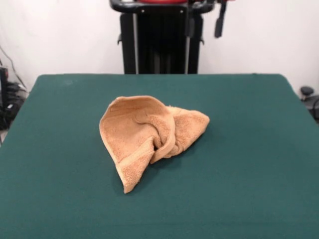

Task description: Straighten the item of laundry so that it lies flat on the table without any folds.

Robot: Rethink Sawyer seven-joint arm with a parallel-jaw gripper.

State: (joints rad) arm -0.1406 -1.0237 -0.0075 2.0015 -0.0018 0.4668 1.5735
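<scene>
The orange-tan terry towel [144, 135] lies crumpled near the middle of the dark green table [249, 164]. One part stands up and curls over like a hood. A pointed corner reaches toward the near edge at the lower left, and a bunched part lies at the right. A border band runs along the curled edge. No white label shows. The gripper is high over the table; only black and red parts of it appear at the top edge.
The robot's black pedestal [160, 45] stands behind the table's far edge against a white wall. Cables and dark equipment [9, 99] sit off the table's left side, and a dark object [308, 94] off its right.
</scene>
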